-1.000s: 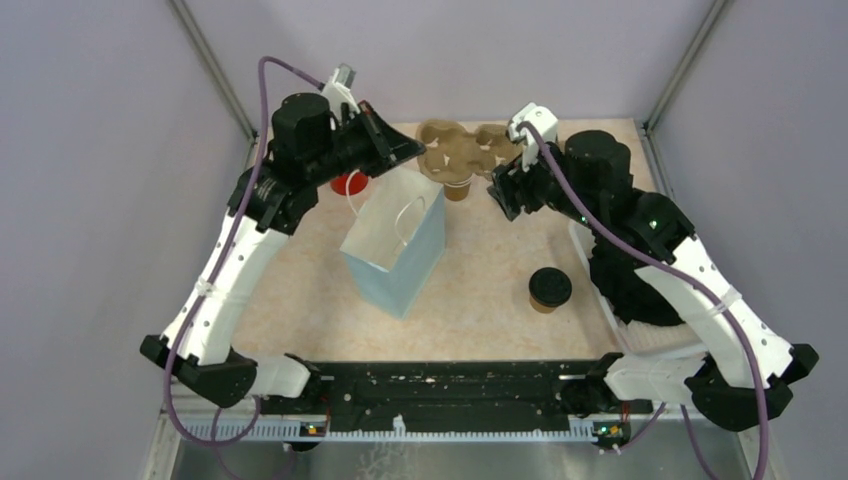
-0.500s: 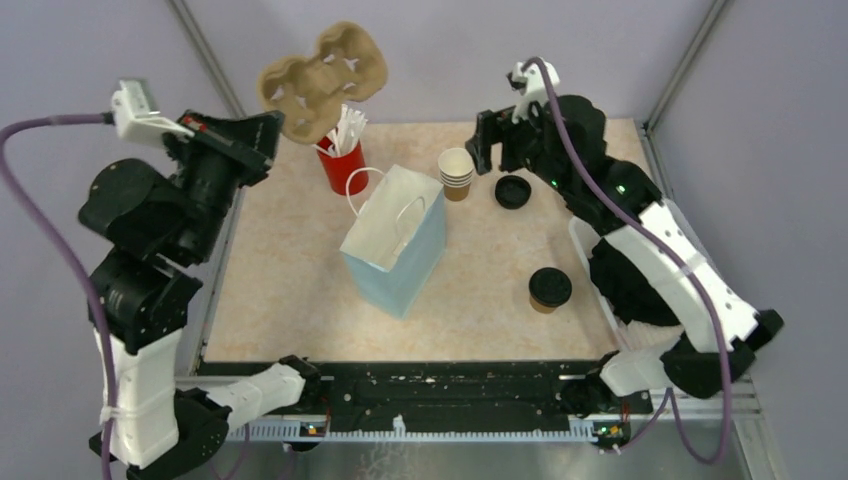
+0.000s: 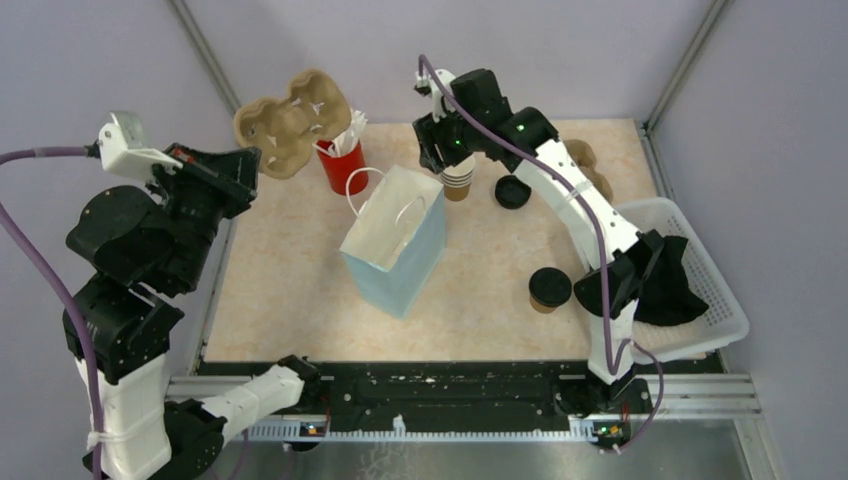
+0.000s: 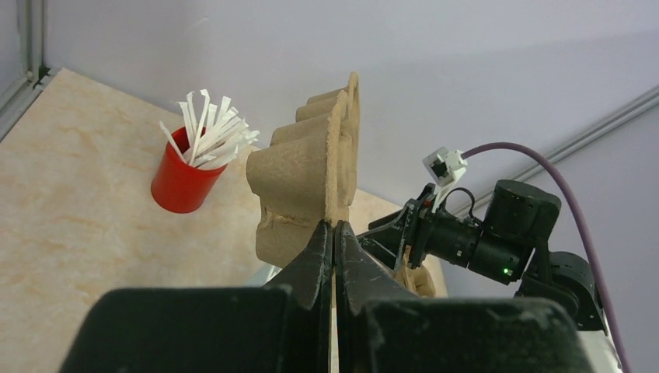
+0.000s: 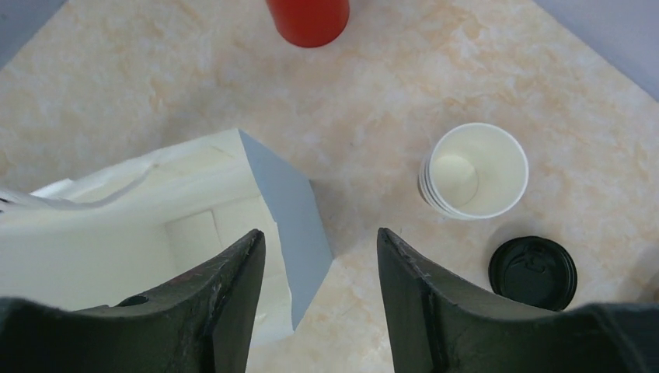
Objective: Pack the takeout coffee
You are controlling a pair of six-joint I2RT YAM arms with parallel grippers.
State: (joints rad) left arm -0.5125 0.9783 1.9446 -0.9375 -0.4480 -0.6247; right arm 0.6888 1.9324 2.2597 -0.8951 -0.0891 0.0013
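Note:
The takeout coffee (image 3: 549,288), a brown cup with a black lid, stands on the table at the right front, apart from both grippers. My left gripper (image 3: 248,165) is shut on the rim of a brown cardboard cup carrier (image 3: 290,120) and holds it in the air at the back left; in the left wrist view the carrier (image 4: 307,175) stands edge-up between the closed fingers, at my left gripper (image 4: 334,227). My right gripper (image 3: 435,152) is open and empty above the far corner of the open blue paper bag (image 3: 395,245). The right wrist view shows the gripper (image 5: 320,242) over the bag's mouth (image 5: 140,233).
A red cup of white straws (image 3: 343,165) stands behind the bag. A stack of lidless cups (image 5: 474,171) and a loose black lid (image 5: 533,273) sit right of the bag. A white basket (image 3: 715,285) holding something black lies at the right edge. Another carrier (image 3: 588,160) lies behind.
My right arm has swung left from over the loose lid to over the bag's far corner. My left arm lifted the carrier off the table earlier and has now shifted it left and up.

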